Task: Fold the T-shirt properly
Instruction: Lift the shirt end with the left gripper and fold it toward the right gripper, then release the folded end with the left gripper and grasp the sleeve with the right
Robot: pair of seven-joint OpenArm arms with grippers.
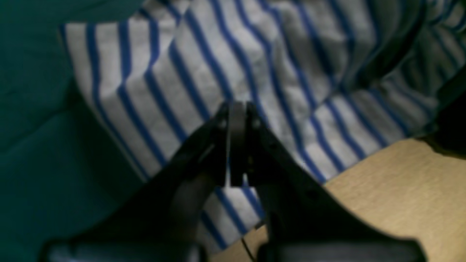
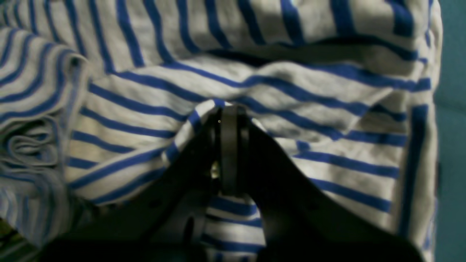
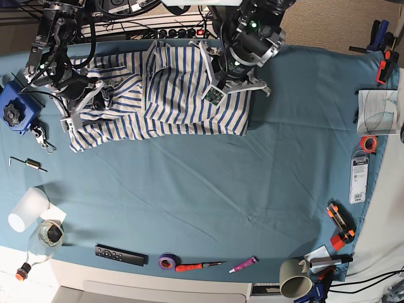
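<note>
so the T-shirt (image 3: pixel 170 95) is lying rumpled at the far end of the teal worktop (image 3: pixel 208 202), near the arm bases, with one side partly flipped over the middle and the other side bunched up around a sleeve

left tool (image 1: pixel 237 109) looks pressed together above the striped cloth; in its wrist view the jaws are shut with fabric running under them, so I'd say it's empty, just hovering over the shirt. right tool (image 2: pixel 230 112) is also clamped, with a little ridge of stripes puckered up around its tip, so it's got a pinch of the bunched side

my read: this is the grab stage of a fold, only the bunched side held, nothing carried over yet. next move is probably the right tool opening and drawing away, with the left staying over the shirt and the cloth staying put. if one side rises faster in a later lift the shirt will likely twist, and the crumpled sleeve side already looks like it could drag wrinkles into the fold
</note>
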